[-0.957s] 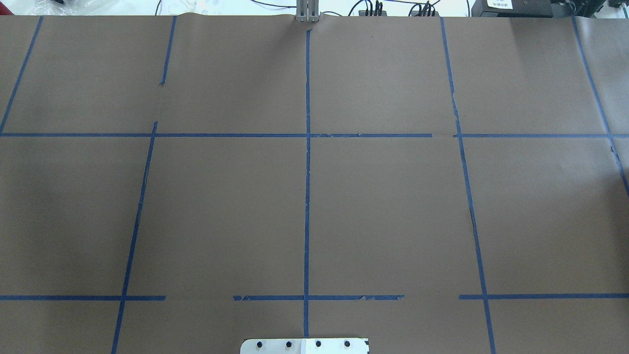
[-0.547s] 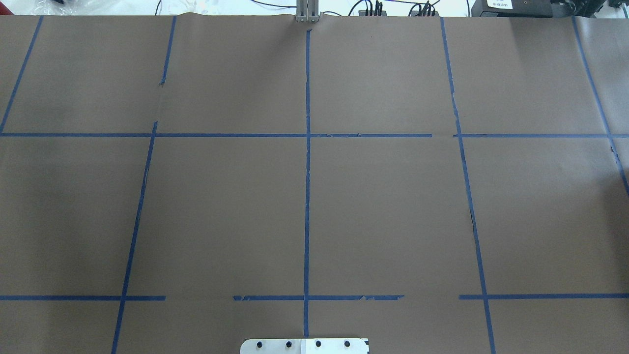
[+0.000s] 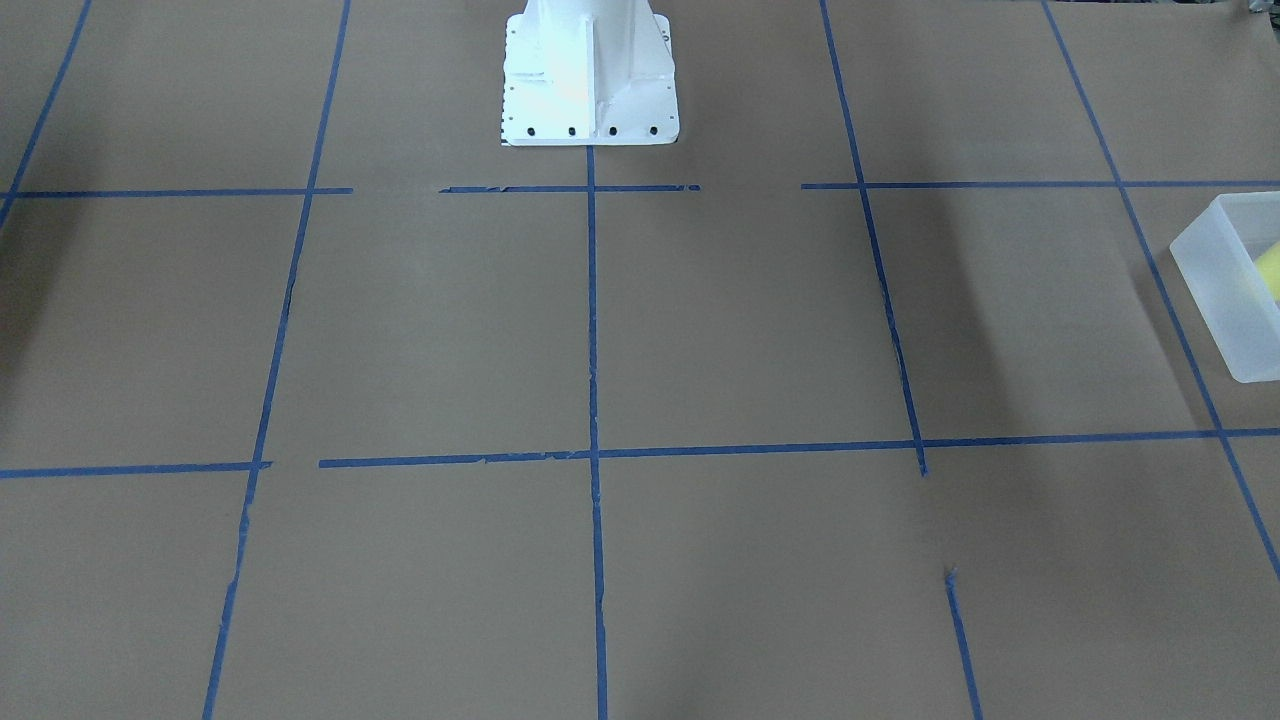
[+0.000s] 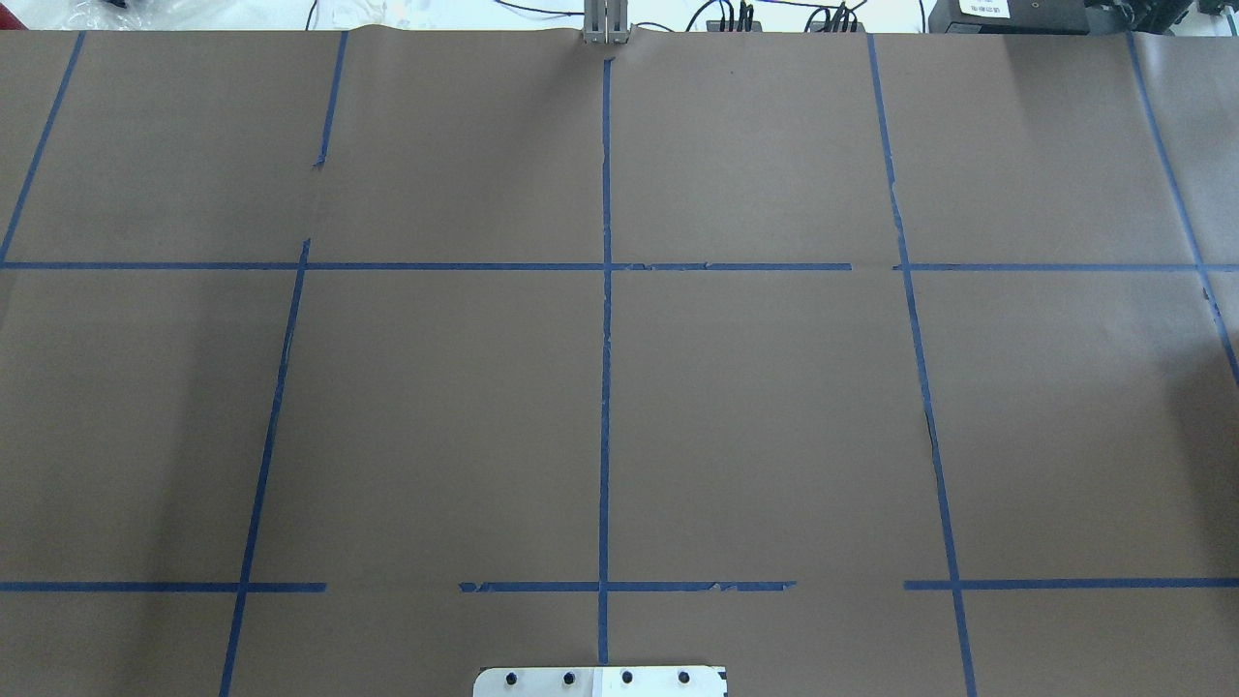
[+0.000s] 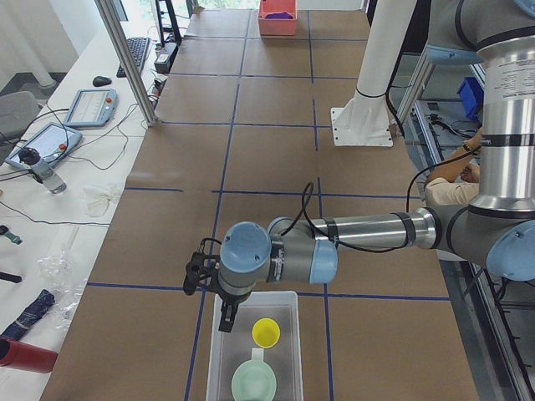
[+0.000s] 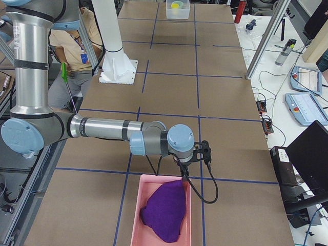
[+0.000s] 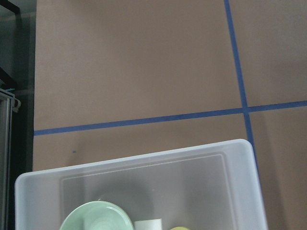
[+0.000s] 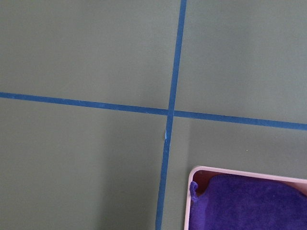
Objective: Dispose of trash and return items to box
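The frosted white box [image 5: 251, 355] stands at the table's left end. The yellow cup [image 5: 267, 332] and the mint-green bowl [image 5: 253, 381] sit inside it. My left gripper [image 5: 226, 322] hangs over the box's rim; I cannot tell if it is open or shut. The left wrist view shows the box [image 7: 144, 160] with the bowl [image 7: 96, 218] in it. The front view shows the box [image 3: 1225, 290] and the cup [image 3: 1270, 268] at its right edge. My right gripper [image 6: 183, 177] is at the rim of a pink bin [image 6: 134, 215]; its state cannot be told.
The pink bin holds a purple cloth [image 6: 164, 210], also in the right wrist view [image 8: 249, 203]. The white robot base [image 3: 588, 75] stands at the table's near edge. A person [image 6: 77, 46] sits behind the robot. Tablets and cables lie beyond the far edge.
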You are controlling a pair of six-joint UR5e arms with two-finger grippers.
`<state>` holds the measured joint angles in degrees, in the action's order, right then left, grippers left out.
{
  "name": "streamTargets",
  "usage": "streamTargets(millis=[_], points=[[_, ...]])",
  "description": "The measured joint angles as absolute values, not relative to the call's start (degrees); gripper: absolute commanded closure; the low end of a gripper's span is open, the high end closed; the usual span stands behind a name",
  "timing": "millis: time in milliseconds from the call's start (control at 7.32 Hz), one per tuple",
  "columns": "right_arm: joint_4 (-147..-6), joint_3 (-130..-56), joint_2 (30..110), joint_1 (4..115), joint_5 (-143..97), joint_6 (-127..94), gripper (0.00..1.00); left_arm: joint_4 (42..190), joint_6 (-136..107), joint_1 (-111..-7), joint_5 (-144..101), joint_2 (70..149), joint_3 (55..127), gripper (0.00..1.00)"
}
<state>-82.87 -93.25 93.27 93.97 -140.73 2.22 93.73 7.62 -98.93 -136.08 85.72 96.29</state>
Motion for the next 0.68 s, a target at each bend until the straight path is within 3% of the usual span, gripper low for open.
streamTargets(millis=[273, 683], points=[[-82.8, -93.2, 92.3, 92.2, -141.1, -0.7, 0.0, 87.4, 5.9, -93.4, -137.2, 85.3, 103.6, 0.0], [-82.7, -93.7, 91.2, 89.4, -138.8, -1.6, 0.0, 87.3, -0.8, -84.6, -140.7, 85.1, 105.4, 0.0]])
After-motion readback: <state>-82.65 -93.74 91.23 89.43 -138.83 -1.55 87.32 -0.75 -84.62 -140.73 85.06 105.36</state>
